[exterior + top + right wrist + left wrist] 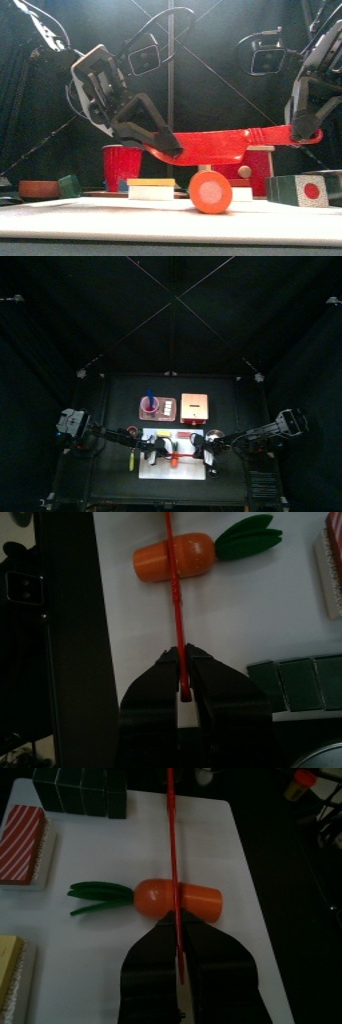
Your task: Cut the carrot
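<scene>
The carrot (174,898) lies on its side on the white board (261,878), orange with green leaves (96,900). From the front it shows end-on as an orange disc (210,192). A red toy knife (221,146) spans level between both grippers, just over the carrot. Its thin edge (173,838) crosses the carrot's middle; I cannot tell whether it touches. My left gripper (178,953) is shut on one end of the knife and my right gripper (183,677) on the other. The right wrist view also shows the carrot (174,557) beyond the blade.
A red-and-white striped block (24,843) and dark green blocks (80,788) lie on the board. A red cup (123,165), a yellow-topped block (151,188) and a green block with a red dot (305,190) stand behind the carrot. Further back sit a pink tray (156,406) and an orange box (197,406).
</scene>
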Available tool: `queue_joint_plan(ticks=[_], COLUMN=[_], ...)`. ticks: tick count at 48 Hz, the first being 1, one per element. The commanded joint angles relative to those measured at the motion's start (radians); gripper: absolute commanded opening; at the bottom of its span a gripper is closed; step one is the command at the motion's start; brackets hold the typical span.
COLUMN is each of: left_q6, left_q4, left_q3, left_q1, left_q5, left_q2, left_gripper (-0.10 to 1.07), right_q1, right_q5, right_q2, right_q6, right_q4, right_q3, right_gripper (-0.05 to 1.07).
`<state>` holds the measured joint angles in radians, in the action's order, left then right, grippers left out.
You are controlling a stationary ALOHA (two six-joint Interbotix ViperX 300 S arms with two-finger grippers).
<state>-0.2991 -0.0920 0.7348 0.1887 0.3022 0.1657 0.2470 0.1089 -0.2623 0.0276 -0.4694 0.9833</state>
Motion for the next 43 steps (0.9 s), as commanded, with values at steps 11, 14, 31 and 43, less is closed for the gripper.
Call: queue_joint_plan(ticks=[11, 14, 31, 43], left_q6=[0.003, 0.003, 0.003, 0.003], left_q4=[-0.005, -0.005, -0.005, -0.006], left_q3=[0.005, 0.006, 0.011, 0.009], left_q1=[0.003, 0.003, -0.005, -0.005], left_q5=[-0.040, -0.051, -0.123, -0.152], left_q2=[-0.003, -0.002, 0.031, 0.032], left_gripper=[0.32, 0.32, 0.32, 0.32], right_q1=[0.026, 0.026, 0.006, -0.023], right_q5=[0.015, 0.015, 0.012, 0.012], right_q2=[0.012, 0.017, 0.055, 0.094], right_q6=[0.003, 0.003, 0.002, 0.003], right_q4=[0.003, 0.003, 0.044, 0.133], right_q3=[-0.006, -0.006, -0.008, -0.025], right_gripper=[0.37, 0.37, 0.37, 0.37])
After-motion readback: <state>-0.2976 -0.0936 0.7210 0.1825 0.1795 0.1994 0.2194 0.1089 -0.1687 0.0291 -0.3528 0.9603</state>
